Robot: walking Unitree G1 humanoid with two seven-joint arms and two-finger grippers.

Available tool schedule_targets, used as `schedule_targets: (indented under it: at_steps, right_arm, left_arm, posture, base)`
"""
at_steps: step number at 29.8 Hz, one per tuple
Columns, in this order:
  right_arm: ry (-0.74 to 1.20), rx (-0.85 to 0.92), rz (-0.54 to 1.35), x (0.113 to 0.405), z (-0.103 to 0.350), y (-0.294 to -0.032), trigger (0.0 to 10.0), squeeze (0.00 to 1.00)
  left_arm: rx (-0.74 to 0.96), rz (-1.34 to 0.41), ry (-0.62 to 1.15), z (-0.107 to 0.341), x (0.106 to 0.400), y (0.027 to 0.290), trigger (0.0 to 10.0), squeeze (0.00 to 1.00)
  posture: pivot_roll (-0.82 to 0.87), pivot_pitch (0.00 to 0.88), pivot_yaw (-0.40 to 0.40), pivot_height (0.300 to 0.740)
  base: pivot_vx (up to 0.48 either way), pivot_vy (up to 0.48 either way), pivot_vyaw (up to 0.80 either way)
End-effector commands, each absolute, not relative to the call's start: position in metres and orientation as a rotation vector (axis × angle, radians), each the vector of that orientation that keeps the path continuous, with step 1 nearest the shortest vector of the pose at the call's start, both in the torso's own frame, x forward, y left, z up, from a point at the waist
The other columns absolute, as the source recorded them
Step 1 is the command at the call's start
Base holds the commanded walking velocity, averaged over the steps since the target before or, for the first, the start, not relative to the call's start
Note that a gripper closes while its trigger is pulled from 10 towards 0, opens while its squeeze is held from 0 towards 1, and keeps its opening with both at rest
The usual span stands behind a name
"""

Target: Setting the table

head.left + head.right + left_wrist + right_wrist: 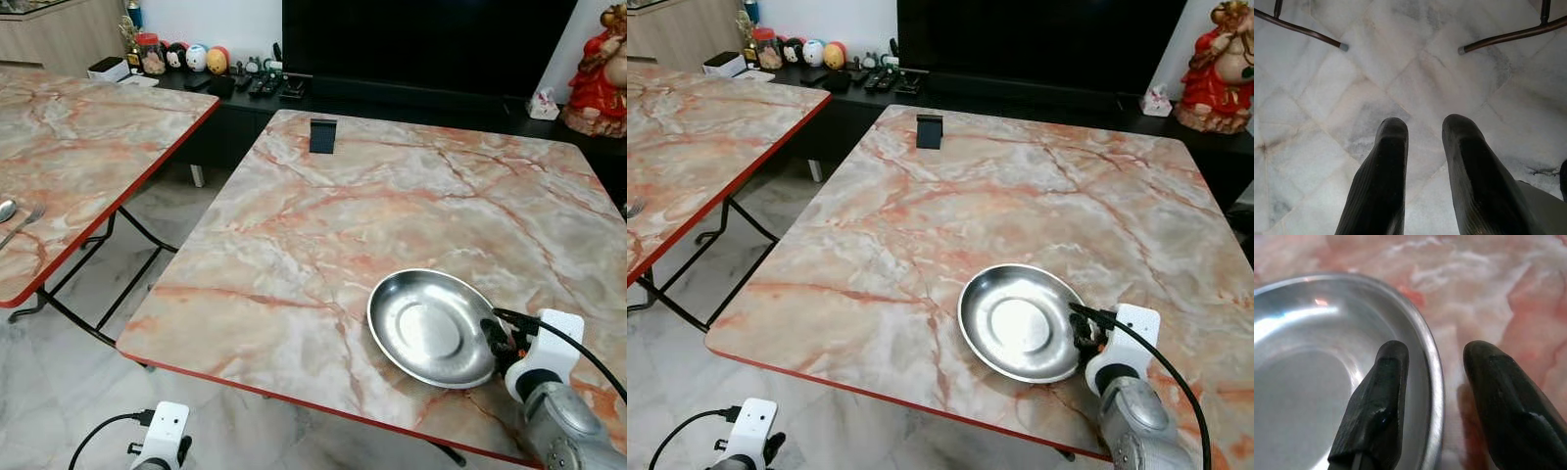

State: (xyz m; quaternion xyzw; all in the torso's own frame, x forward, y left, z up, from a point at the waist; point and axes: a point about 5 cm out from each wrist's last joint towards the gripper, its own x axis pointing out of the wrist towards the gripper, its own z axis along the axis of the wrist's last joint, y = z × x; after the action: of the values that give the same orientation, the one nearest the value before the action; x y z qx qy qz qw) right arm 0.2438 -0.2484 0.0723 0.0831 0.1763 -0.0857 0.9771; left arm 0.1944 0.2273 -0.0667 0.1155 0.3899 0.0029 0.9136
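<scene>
A shiny round steel plate [431,328] lies flat on the marble-patterned table [323,225], near the middle of its front edge. My right gripper [1432,357] is open at the plate's right rim. One finger [1378,406] sits over the inside of the plate [1303,357] and the other finger [1503,401] is outside it above the tabletop, with the rim between them. My left gripper [1425,127] hangs open below the table's front edge, over the pale floor tiles, holding nothing.
A small dark stand [322,135] sits near the table's far edge. A second marble table [69,147] to the left carries a fork [24,222] and a spoon [5,209]. Behind are a black console with trinkets [196,59] and a red figurine [598,78].
</scene>
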Motion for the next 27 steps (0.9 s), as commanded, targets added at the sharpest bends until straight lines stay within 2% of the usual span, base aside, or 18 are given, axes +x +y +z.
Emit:
schedule_targets:
  at_steps: [1,10,17,19,22,27]
  right_arm:
    - [0.285,0.18,-0.149,0.249,0.086,-0.245,10.0,0.0]
    - [0.277,0.168,-0.155,0.249,0.086,-0.246,10.0,0.0]
    - [-0.036,0.134,-0.134,0.258,0.119,-0.24,10.0,0.0]
    - [-0.062,-0.007,-0.141,0.259,0.117,-0.235,10.0,0.0]
    - [-0.085,0.029,-0.14,0.255,0.104,-0.22,10.0,0.0]
    - [-0.074,0.025,-0.202,0.25,0.09,-0.225,10.0,0.0]
  left_arm:
    - [0.248,-0.007,0.821,-0.068,0.194,0.227,10.0,0.0]
    - [0.243,-0.009,0.821,-0.068,0.194,0.226,10.0,0.0]
    - [0.235,-0.012,0.804,-0.067,0.195,0.224,10.0,0.0]
    - [0.231,-0.017,0.799,-0.067,0.196,0.222,10.0,0.0]
    - [0.242,-0.031,0.798,-0.066,0.198,0.223,10.0,0.0]
    - [0.264,-0.067,0.772,-0.061,0.208,0.221,10.0,0.0]
  posture:
    - [-0.01,0.0,-0.021,0.724]
    - [0.0,0.0,-0.022,0.724]
    - [-0.02,0.0,-0.01,0.724]
    - [-0.03,0.0,0.002,0.724]
    - [-0.07,0.0,0.035,0.724]
    - [-0.05,0.0,0.059,0.724]
  base:
    - [0.0,0.0,0.0]
    - [0.0,0.0,0.0]
    - [0.0,0.0,0.0]
    - [0.0,0.0,0.0]
    - [0.0,0.0,0.0]
    - [0.0,0.0,0.0]
